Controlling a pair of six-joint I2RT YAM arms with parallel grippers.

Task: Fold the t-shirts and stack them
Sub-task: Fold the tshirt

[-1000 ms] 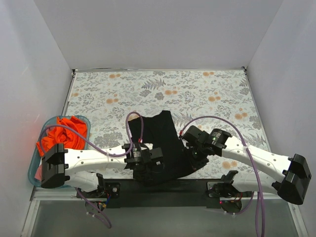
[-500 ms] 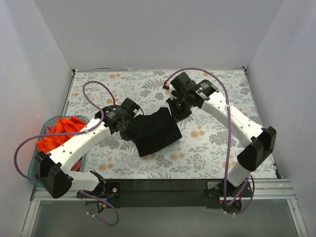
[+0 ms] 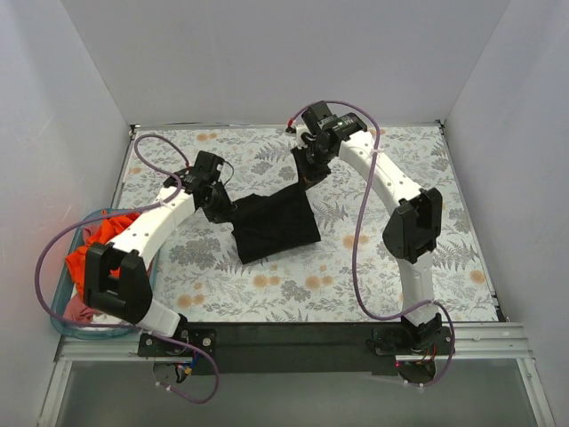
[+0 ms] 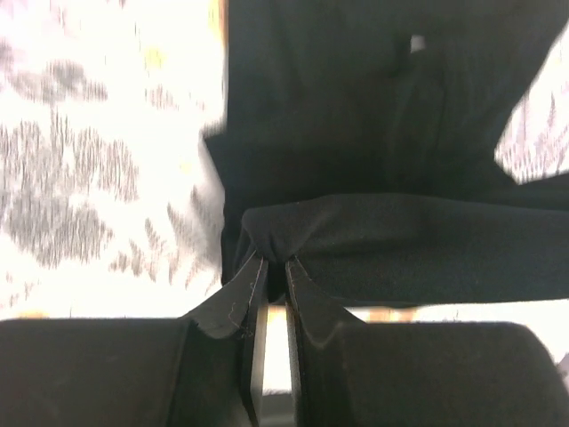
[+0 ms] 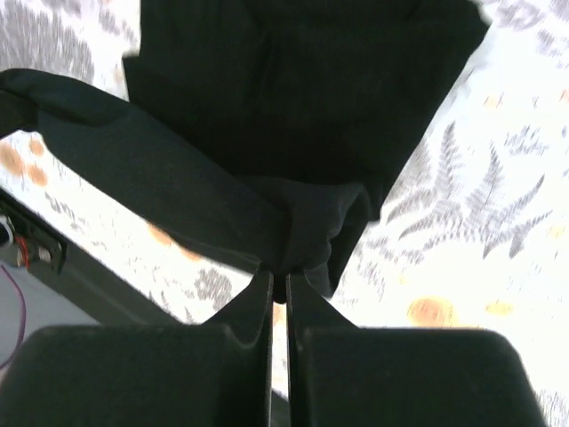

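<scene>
The black t-shirt (image 3: 276, 227) hangs between my two grippers, its lower part on the floral table. My left gripper (image 3: 220, 203) is shut on its left corner; in the left wrist view the cloth (image 4: 373, 240) is bunched in the closed jaws of that gripper (image 4: 274, 263), and a small white label (image 4: 416, 42) shows. My right gripper (image 3: 307, 173) is shut on the right corner; the right wrist view shows cloth (image 5: 302, 133) pinched in this gripper (image 5: 279, 277). Orange-red t-shirts (image 3: 102, 236) lie in the basket. Pink cloth (image 3: 82, 311) shows at its near end.
The teal plastic basket (image 3: 59, 322) stands at the table's left edge beside the left arm. The floral tablecloth (image 3: 391, 222) covers the table. White walls close the left, right and far sides. A black bar (image 3: 293, 334) runs along the near edge.
Both arms have swung from the near edge toward the far side, carrying the black t-shirt with them and lifting its top edge; the shirt now lies farther up the table.
</scene>
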